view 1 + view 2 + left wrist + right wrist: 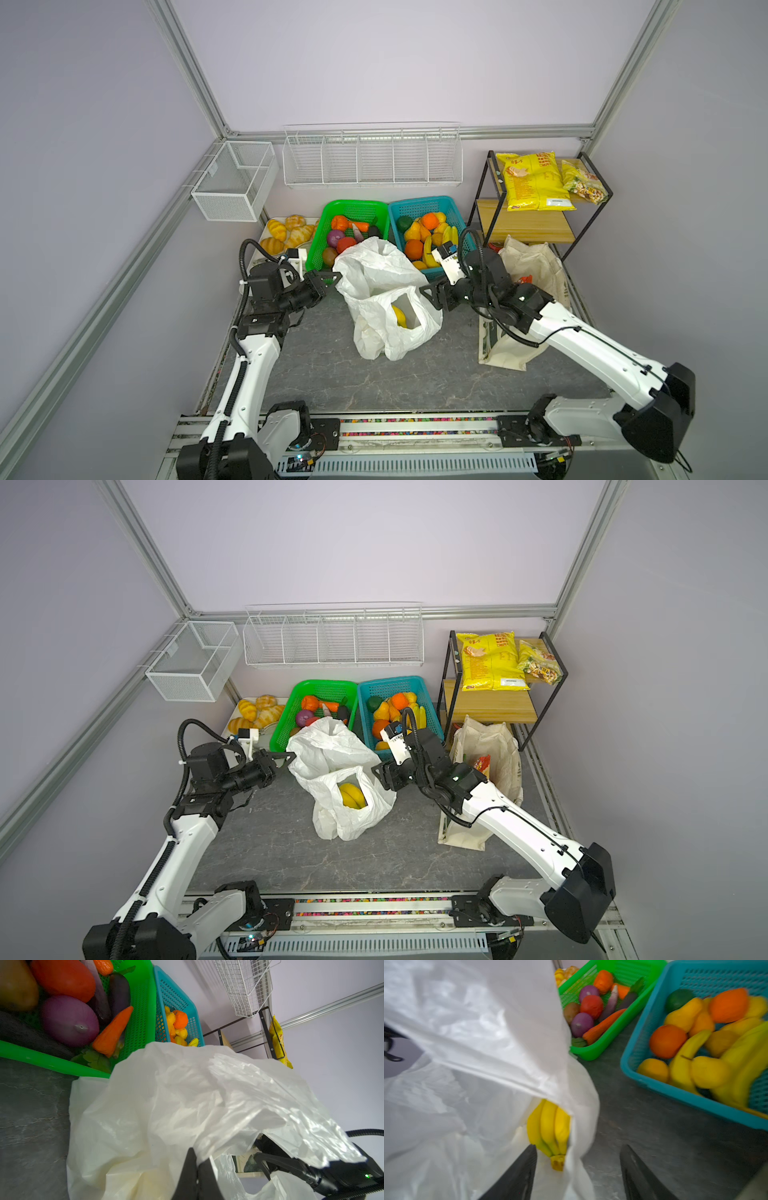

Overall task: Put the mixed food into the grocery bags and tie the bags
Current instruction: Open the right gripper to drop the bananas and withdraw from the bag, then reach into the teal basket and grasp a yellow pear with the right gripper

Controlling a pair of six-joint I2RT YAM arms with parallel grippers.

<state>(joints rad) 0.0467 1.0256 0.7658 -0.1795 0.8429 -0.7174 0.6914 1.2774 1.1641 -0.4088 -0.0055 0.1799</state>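
We see the white plastic bag [376, 270] at the centre of both top views, the banana [400, 316] inside it. The left gripper [333, 276] is clenched on the bag's left edge. The right gripper [429, 292] sits just beside its right edge, released and holding nothing.

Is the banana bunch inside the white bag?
Yes, the banana bunch lies inside the white bag, showing through its opening.

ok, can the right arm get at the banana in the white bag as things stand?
Probably yes: the right end effector is open at the bag's handle hole, banana showing through it; loose plastic edge could snag.
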